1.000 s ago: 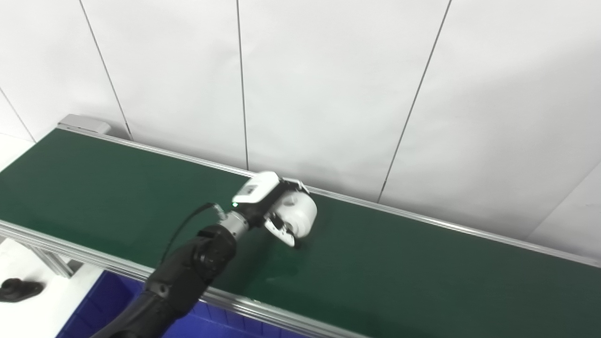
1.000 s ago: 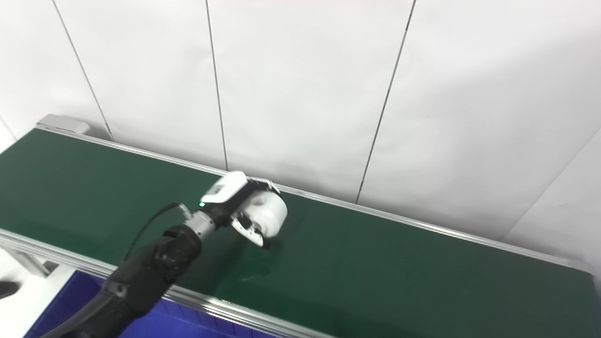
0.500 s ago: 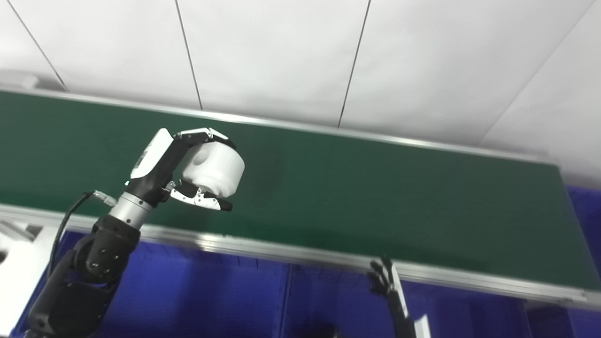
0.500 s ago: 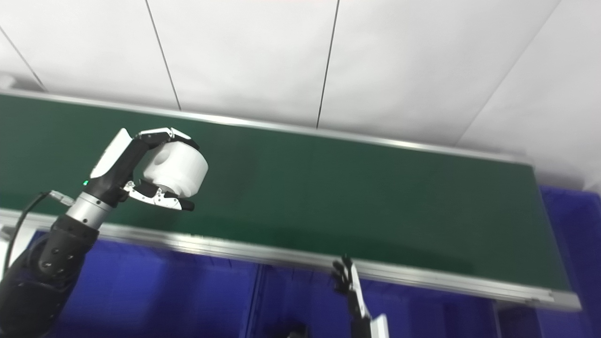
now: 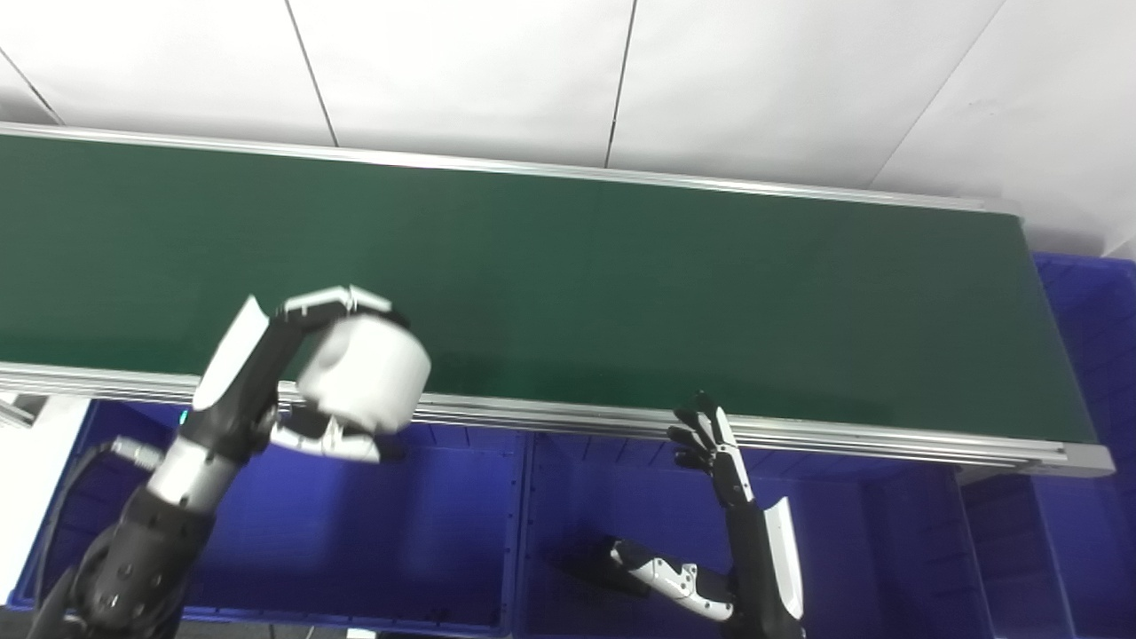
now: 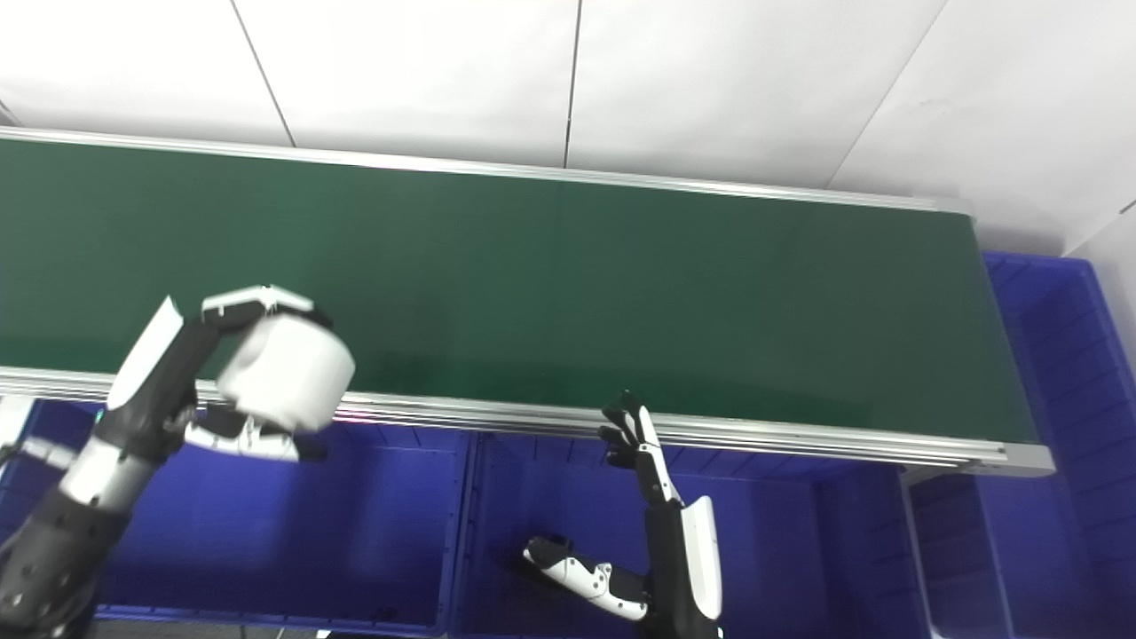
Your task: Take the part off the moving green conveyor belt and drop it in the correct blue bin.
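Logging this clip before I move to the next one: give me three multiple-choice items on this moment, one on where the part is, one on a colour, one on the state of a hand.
1. Where is the white cylindrical part?
A. Lying on the belt
B. Held by the left hand above the near rail of the conveyor belt
C. At the bottom of a bin

2. What colour are the bins below the belt?
A. Blue
B. Red
C. Grey

3. What state is the right hand in?
A. Shut on the part
B. Shut on a tool
C. Open, holding nothing

Answers:
1 B, the fingers and thumb wrap the part over the rail's edge.
2 A, the bin walls are plainly blue.
3 C, its fingers are spread and point upward, empty.
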You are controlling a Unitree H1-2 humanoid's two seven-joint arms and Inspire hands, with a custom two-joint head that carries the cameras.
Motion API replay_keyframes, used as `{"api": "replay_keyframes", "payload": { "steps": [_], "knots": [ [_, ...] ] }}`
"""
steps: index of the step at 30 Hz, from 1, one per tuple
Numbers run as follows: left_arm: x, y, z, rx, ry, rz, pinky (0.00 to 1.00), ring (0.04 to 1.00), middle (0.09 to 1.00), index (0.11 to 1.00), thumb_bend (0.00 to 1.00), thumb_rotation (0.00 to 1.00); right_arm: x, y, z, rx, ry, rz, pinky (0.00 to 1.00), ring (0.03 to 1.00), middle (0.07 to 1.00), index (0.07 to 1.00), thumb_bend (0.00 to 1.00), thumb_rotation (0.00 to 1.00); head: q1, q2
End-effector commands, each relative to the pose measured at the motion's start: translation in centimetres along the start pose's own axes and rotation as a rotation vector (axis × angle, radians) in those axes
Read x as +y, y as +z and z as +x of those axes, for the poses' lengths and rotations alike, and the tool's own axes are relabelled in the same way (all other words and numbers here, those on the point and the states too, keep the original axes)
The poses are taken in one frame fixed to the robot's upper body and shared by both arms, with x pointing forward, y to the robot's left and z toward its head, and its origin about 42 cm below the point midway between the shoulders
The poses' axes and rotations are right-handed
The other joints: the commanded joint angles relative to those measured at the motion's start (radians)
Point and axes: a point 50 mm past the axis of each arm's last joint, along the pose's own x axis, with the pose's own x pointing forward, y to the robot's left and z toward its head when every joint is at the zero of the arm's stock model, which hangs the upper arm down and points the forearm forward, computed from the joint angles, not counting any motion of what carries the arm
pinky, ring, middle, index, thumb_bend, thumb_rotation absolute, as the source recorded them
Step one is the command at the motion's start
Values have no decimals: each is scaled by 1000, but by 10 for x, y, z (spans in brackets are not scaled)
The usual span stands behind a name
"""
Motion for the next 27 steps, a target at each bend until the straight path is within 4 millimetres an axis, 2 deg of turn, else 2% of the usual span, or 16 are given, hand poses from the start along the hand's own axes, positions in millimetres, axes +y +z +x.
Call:
{"api": "replay_keyframes", "payload": {
  "steps": [1,3,8,12,18,20,27],
  "knots": [
    [2,9,-1,-45,10,-16,432,463,501,473,500,0,-4,11,0,-49,-12,22,754,830,893,972,767,582,5,2],
    [-6,5,-11,-20,-17,-47,464,481,499,467,499,0,-6,11,-1,-45,-12,17,753,829,896,973,766,584,11,1],
    [-24,-6,-35,65,-75,-70,460,459,512,476,499,0,-11,13,-4,-36,-14,14,748,825,881,963,777,582,26,5],
    [-36,-14,-48,123,-99,-70,476,458,518,475,499,0,-12,15,-6,-47,-20,19,734,811,880,949,780,556,48,9],
    [-51,-26,-64,185,-123,-15,490,465,521,472,499,0,-15,14,-9,-43,-1,17,718,811,882,959,757,578,57,3],
    [-59,-31,-72,210,-135,0,499,461,518,479,499,0,-17,16,-11,-32,11,31,737,803,885,959,763,561,64,1],
    [-77,-43,-75,246,-162,63,528,475,515,476,498,0,-19,15,-18,-8,45,36,794,813,890,963,779,579,87,-28]
  ]
}}
